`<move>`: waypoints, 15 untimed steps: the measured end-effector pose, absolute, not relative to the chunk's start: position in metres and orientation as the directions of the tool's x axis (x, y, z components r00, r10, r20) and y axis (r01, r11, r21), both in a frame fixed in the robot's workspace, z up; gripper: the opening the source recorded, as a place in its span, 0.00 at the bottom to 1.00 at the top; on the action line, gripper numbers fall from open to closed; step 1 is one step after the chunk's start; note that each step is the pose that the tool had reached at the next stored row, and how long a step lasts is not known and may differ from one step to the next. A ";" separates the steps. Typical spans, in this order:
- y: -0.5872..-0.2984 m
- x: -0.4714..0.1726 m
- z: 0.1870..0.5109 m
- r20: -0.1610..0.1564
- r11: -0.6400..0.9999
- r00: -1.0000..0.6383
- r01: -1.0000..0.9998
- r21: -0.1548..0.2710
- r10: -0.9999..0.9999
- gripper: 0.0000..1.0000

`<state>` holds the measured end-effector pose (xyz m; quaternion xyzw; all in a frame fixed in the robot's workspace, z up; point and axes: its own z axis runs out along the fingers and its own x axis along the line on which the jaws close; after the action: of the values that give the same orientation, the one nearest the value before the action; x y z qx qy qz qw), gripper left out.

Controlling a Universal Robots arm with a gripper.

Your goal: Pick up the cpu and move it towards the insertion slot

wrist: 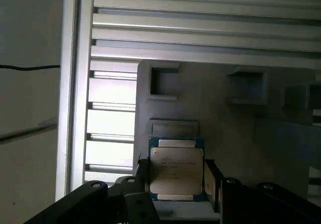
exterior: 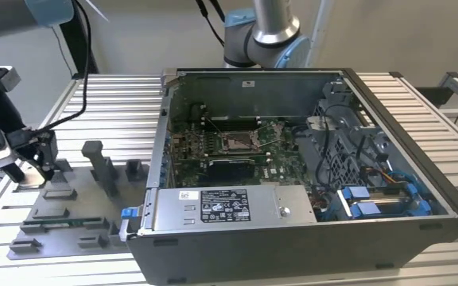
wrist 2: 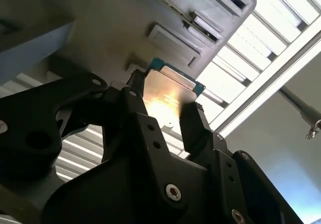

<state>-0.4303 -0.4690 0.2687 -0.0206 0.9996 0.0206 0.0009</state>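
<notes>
One slatted table [exterior: 110,95] carries one open case [exterior: 293,238] and, at the exterior view's left, one grey tray [exterior: 66,205] just beside the case. One upright post stands on the tray, and one green stick [exterior: 64,223] lies along it nearer the camera.

One gripper [exterior: 31,174] hangs low over the tray's far corner at the exterior view's left, well apart from the case. Inside the case lies one slot [exterior: 238,142], a silver frame around a brownish field, near the middle of the board.

The exterior view gives the case, the slot and how far off the gripper stands. Both wrist views give the close detail: the gripper [wrist 2: 165,113] [wrist: 176,176] has its two black fingers [wrist 2: 193,123] [wrist: 213,174] closed on opposite edges of the one cpu [wrist 2: 168,96] [wrist: 176,170], silvery top showing, a green-blue rim around it. The first wrist view counts three pockets [wrist: 163,82] in the tray [wrist: 215,123], one of them just beyond the cpu. In the second wrist view the cpu stands clear of the tray [wrist 2: 125,18] behind it.
</notes>
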 end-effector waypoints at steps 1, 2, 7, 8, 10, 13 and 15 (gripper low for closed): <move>-0.469 -0.430 0.273 -0.003 0.998 -0.999 -0.041 0.041 -0.041 0.00; -0.469 -0.430 0.278 -0.003 0.998 -0.999 -0.041 0.041 -0.041 0.00; -0.469 -0.430 0.300 -0.003 0.998 -0.999 -0.041 0.041 -0.041 0.00; -0.469 -0.430 0.305 -0.003 0.998 -0.999 -0.041 0.041 -0.041 0.00; -0.469 -0.430 0.314 -0.003 0.998 -0.999 -0.041 0.041 -0.041 0.00; -0.469 -0.430 0.328 -0.003 0.998 -0.999 -0.041 0.041 -0.041 0.00; -0.469 -0.430 0.337 -0.003 0.998 -0.999 -0.041 0.041 -0.041 0.00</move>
<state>-0.4303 -0.4690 0.3368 -0.0206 0.9996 0.0206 0.0009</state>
